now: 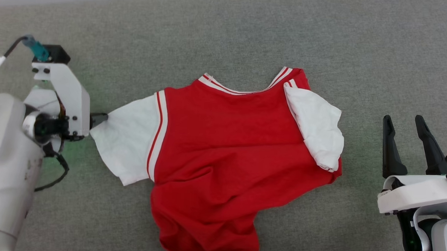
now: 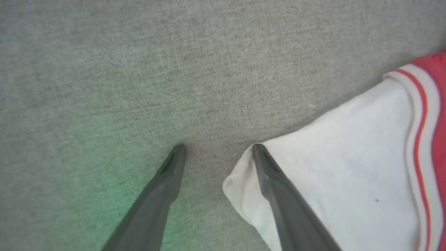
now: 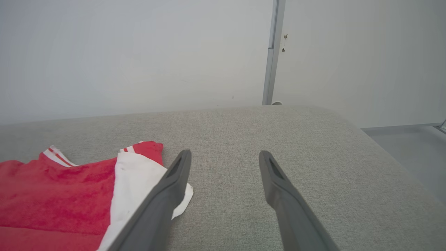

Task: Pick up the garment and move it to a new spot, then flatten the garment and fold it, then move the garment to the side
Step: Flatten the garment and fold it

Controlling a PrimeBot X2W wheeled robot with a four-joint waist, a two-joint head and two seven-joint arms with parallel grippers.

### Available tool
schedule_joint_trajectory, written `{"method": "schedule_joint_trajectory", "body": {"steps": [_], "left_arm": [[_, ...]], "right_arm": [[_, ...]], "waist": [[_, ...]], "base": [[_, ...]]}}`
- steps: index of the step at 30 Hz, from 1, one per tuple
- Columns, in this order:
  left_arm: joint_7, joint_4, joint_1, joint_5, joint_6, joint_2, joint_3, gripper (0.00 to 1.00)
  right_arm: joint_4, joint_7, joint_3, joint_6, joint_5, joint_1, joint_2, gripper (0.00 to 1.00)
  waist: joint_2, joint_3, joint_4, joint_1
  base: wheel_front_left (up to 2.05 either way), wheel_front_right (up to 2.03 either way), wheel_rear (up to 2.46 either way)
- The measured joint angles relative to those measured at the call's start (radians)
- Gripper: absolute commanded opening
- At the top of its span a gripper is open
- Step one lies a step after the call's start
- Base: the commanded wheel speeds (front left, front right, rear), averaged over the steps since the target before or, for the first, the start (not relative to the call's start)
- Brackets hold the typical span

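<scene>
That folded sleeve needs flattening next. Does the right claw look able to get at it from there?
Probably yes. The right claw stands open beside the garment, and the folded white sleeve lies uppermost on its near edge, only bare grey cushion between them.

Left gripper (image 2: 217, 149) angled down, jaws wide apart. Right gripper (image 1: 402, 124) low at right side, fingers pointing forward, jaws wide apart, holding nothing.

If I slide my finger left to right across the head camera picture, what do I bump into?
left gripper → flat white sleeve → red middle of the garment → folded-over white sleeve → right gripper
</scene>
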Motion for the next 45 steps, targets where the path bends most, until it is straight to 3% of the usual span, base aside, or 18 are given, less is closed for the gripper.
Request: {"method": "schedule_joint_trajectory", "body": {"steps": [18,20,21,23,28,34,45], "left_arm": [[0.153,-0.030,-0.014,-0.002,0.034,-0.023,-0.056,1.00],[0.155,-0.038,-0.006,-0.002,0.040,-0.023,-0.057,0.78],[0.155,-0.039,0.000,-0.005,0.048,-0.022,-0.055,0.40],[0.155,-0.046,0.008,-0.009,0.050,-0.020,-0.055,0.00],[0.145,-0.052,0.033,-0.037,0.046,-0.024,-0.043,0.00],[0.143,-0.058,0.029,-0.044,0.046,-0.027,-0.040,0.00],[0.126,-0.068,-0.009,-0.041,0.033,-0.064,-0.068,0.00]], "right_arm": [[0.010,0.015,-0.003,0.000,0.001,-0.009,0.012,1.00],[0.010,0.015,-0.002,0.000,0.002,-0.008,0.011,1.00],[0.008,0.016,-0.001,0.000,0.002,-0.008,0.011,1.00],[0.004,0.020,-0.001,0.000,0.003,-0.005,0.011,1.00],[0.005,0.078,0.014,0.000,0.049,-0.002,0.005,1.00],[0.049,0.247,0.055,0.000,0.106,-0.064,-0.035,1.00],[0.275,0.583,0.136,0.000,0.229,-0.291,-0.122,1.00]], "waist": [[0.0000,-0.026,0.008,0.0000],[0.0001,-0.027,0.006,0.0000],[0.0000,-0.028,0.005,0.0000],[0.0000,-0.029,0.003,0.0000],[0.0000,-0.028,0.002,0.0000],[0.0000,-0.021,0.014,0.0000],[0.0001,0.007,0.070,0.0000]], "base": [[0.00,0.00,0.00],[0.00,0.00,0.00],[0.00,0.00,0.00],[0.00,0.00,0.00],[0.00,0.00,0.00],[0.00,0.00,0.00],[0.00,0.00,0.00]]}}
